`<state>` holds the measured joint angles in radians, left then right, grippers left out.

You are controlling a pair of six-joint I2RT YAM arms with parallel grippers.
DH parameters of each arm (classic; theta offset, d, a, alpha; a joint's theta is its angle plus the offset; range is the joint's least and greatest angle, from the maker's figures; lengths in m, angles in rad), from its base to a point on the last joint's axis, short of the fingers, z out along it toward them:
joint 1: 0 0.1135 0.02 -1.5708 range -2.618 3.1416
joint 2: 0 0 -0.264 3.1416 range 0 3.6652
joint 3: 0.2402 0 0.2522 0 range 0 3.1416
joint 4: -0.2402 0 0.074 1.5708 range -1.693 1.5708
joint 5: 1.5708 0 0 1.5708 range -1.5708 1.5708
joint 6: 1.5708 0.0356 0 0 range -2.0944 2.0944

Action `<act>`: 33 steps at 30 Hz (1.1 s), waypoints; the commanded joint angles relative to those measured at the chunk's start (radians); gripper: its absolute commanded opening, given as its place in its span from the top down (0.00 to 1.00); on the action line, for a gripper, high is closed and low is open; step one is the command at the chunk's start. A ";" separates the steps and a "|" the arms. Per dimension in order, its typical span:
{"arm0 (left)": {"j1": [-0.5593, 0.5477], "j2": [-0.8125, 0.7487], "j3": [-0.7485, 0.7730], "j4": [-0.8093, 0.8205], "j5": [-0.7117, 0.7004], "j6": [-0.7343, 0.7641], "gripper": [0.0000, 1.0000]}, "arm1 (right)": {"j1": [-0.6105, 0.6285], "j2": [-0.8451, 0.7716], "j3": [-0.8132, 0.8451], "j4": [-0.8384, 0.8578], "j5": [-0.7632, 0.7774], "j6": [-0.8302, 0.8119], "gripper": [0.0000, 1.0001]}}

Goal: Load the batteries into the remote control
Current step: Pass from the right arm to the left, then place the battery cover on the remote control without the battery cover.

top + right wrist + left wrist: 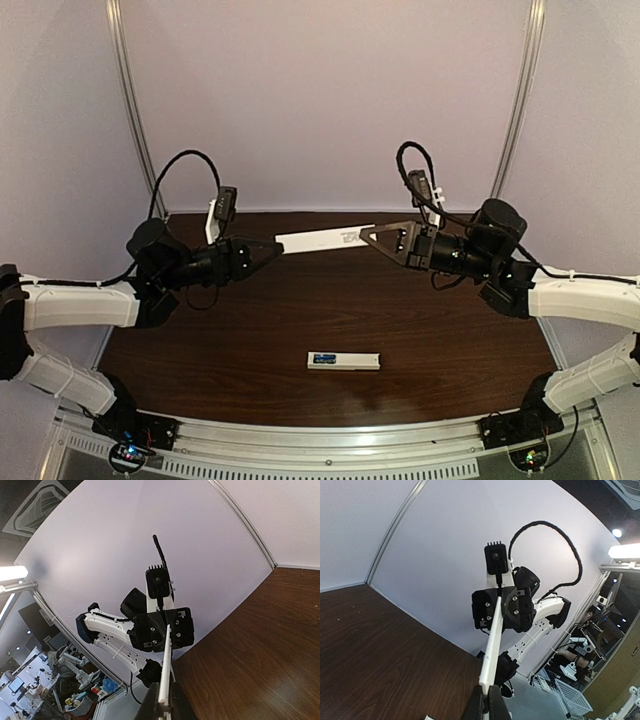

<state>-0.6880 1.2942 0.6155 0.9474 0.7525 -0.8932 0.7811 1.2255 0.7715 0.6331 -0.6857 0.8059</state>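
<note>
Left hand point(274, 249) and right hand point(370, 236) each pinch, nearly shut, one end of a thin white cover strip point(322, 240). It is held level in air above the far edge of the tabletop point(220, 340), arms reaching toward each other. The remote control point(352, 362) lies by the near edge's middle, a blue battery point(323, 357) in its recess.

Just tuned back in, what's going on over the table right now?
The two arms hold a thin white cover strip up between them over the far side of the table. The left gripper has its jaws shut on one end, the right gripper on the other. The remote control lies alone nearer the arms, a blue battery showing in its recess.
</note>
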 commanded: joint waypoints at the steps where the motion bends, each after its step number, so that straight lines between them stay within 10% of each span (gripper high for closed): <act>1: -0.003 0.018 0.009 0.052 0.023 -0.031 1.00 | 0.006 -0.007 -0.012 -0.030 -0.016 -0.042 0.64; 7: -0.003 -0.011 -0.031 -0.113 0.062 -0.049 1.00 | -0.003 -0.148 0.031 -0.437 0.200 -0.367 0.01; 14: -0.004 -0.050 -0.106 -0.281 0.038 -0.064 1.00 | -0.008 -0.187 0.102 -0.697 0.288 -0.603 0.00; 22: -0.044 0.084 -0.207 -0.120 0.033 -0.198 1.00 | 0.035 -0.017 0.294 -1.101 0.265 -0.877 0.00; 33: -0.112 0.278 -0.234 0.044 -0.082 -0.300 1.00 | 0.204 0.176 0.329 -1.232 0.438 -1.037 0.17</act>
<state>-0.7834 1.5375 0.3859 0.8845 0.7277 -1.1591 0.9504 1.3476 1.0863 -0.5282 -0.3141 -0.1543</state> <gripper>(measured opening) 0.019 0.837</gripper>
